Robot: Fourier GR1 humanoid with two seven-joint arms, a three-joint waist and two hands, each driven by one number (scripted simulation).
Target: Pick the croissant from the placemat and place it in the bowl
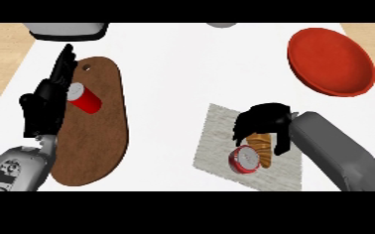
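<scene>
Right grey forearm enters low; its black right hand curls over the golden crescent croissant on the pale woven placemat, grasping it for the red round bowl beyond

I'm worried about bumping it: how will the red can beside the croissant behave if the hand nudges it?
The red can stands upright on the placemat, so it would probably tip over. It seems to touch the croissant, so lifting that might shift it.
</scene>
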